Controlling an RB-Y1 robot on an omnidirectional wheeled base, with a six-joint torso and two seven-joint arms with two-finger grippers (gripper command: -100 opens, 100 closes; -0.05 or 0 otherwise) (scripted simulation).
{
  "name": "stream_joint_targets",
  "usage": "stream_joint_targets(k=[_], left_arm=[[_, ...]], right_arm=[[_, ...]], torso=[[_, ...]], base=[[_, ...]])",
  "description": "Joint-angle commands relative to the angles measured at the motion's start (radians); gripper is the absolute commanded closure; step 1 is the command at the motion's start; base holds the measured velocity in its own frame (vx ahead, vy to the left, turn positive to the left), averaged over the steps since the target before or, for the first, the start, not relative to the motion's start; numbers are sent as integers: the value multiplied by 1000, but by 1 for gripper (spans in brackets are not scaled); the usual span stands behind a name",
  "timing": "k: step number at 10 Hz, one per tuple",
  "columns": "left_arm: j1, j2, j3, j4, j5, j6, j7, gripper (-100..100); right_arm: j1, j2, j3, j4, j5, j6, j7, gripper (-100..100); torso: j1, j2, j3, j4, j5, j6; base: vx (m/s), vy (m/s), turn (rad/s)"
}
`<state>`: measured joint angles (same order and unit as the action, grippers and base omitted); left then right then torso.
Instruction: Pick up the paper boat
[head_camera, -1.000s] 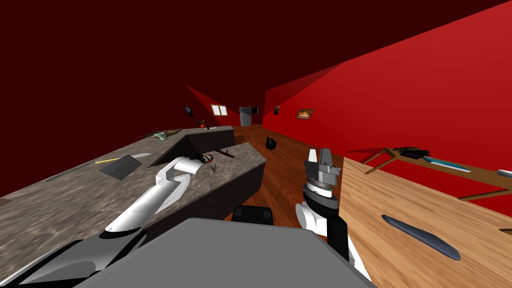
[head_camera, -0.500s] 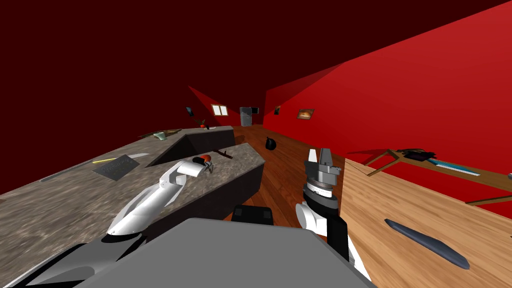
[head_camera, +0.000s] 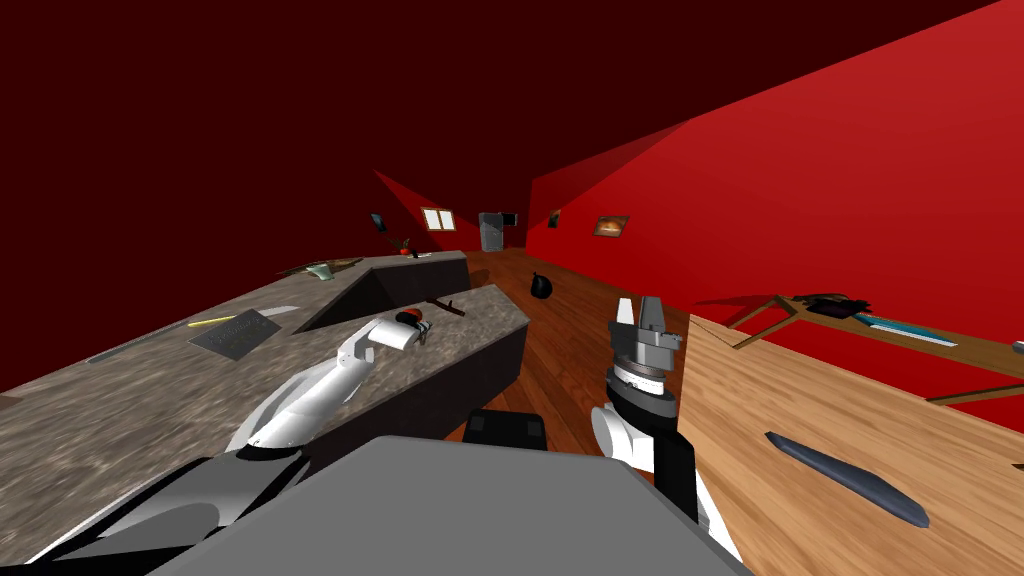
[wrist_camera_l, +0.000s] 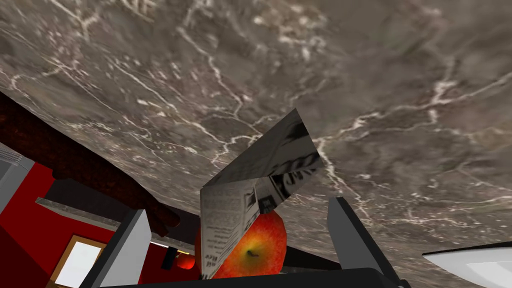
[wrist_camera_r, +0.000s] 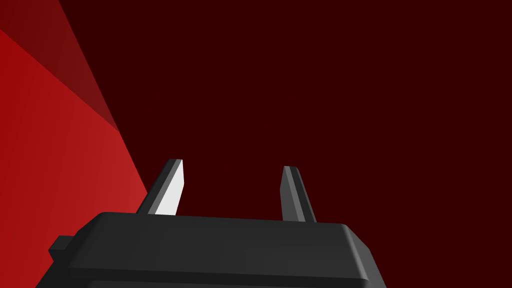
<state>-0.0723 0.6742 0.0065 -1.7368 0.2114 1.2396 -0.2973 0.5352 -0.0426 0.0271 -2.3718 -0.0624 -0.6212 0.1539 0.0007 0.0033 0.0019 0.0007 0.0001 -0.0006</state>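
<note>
Between the jaws of the left gripper (wrist_camera_l: 237, 207), which stand wide apart, the paper boat (wrist_camera_l: 260, 190) sits on the worktop (wrist_camera_l: 380, 75), and neither blade touches it as far as shows. It is folded from newsprint with sharp creases. One flat face carries grey columns of print and a darker face angles away to a point. Just behind it, nearer the gripper's dark body, lies an apple (wrist_camera_l: 257, 250), glossy, red shading to yellow round its stem pit. The boat's lower corner overlaps it from this angle; whether they touch I cannot tell. The worktop is polished stone, grey-brown with thin white veins. A rough, dark reddish-brown stick (wrist_camera_l: 85, 170) lies on it off to one side.

From the head, the left arm lies low over the same veined slab, which sits on a dark base. Farther along are a flat grey mat (head_camera: 236, 334) and a thin yellow pencil (head_camera: 212, 322) beside it. The right gripper (head_camera: 638, 303) points upright over the reddish plank floor (head_camera: 560, 330), next to a pale wooden worktop (head_camera: 800, 400) bearing a long, dark, tapered object (head_camera: 845, 482). A black sack (head_camera: 541, 288) sits on the floor. The walls (head_camera: 800, 180) are flat red.

At the right wrist, the jaws stand apart.
</note>
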Motion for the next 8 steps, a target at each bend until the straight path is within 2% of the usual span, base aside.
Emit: stream_joint_targets(k=[1,2,4,5,6,8], left_arm=[[-15,-2,-10,42,-1,-2,2,-100],[-61,1,-55,74,32,-49,23,-100],[-104,1,-90,128,32,-50,23,-100],[-104,1,-90,165,32,-50,23,-100],[-157,3,-137,196,65,-97,44,-100],[-192,3,-169,241,65,-97,44,-100]], right_arm=[[0,0,0,0,0,0,0,0],[0,0,0,0,0,0,0,0],[0,0,0,0,0,0,0,0],[0,0,0,0,0,0,0,0],[0,0,0,0,0,0,0,0],[0,0,0,0,0,0,0,0]], torso=[[0,0,0,0,0,0],[0,-1,-1,0,0,0],[0,1,1,0,0,0],[0,0,0,0,0,0],[0,-2,-1,0,0,0],[0,1,0,0,0,1]], base=[[-14,-1,4],[-60,17,-18],[-59,12,-12],[0,0,0],[-54,4,-18],[-54,15,-7]])
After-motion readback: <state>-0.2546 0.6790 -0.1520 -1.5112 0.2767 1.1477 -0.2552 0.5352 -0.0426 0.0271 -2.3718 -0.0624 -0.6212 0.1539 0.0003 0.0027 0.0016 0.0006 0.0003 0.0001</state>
